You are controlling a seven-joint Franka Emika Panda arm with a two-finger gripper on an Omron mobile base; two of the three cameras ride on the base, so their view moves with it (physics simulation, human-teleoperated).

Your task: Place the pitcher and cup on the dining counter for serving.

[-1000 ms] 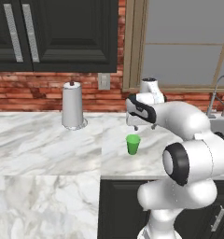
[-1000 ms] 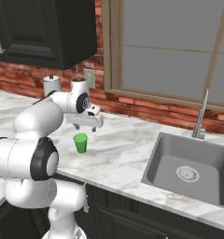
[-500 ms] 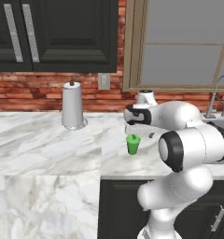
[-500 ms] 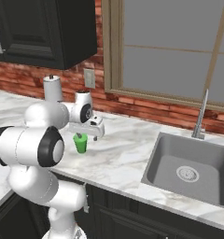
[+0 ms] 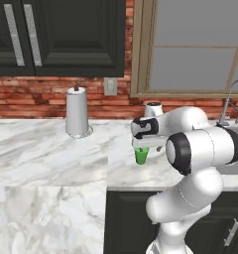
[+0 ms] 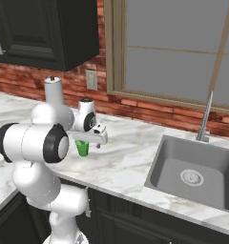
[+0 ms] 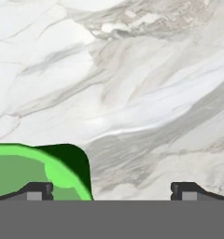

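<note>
The cup [image 5: 141, 157] [image 6: 81, 148] is a small green tumbler standing upright on the marble kitchen counter [image 5: 46, 149] in front of the window. My gripper [image 5: 141, 148] [image 6: 83, 143] hangs directly above it, pointing down, close over its rim. In the hand view the gripper [image 7: 114, 192] is open, and the cup [image 7: 34, 170] lies at the lower left under the left fingertip rather than centred between the two. Nothing is held. The pitcher and the dining counter are out of view.
A white paper-towel roll [image 5: 76, 113] [image 6: 53, 90] stands by the brick wall to the left of the cup. The steel sink [image 6: 197, 171] with its faucet [image 6: 205, 119] lies to the right. Dark cabinets hang above, and the counter's front edge runs just before the cup.
The hand has come down from above and to the side onto the cup, and the arm has folded closer over it. The cup has not moved and the jaws stayed open.
</note>
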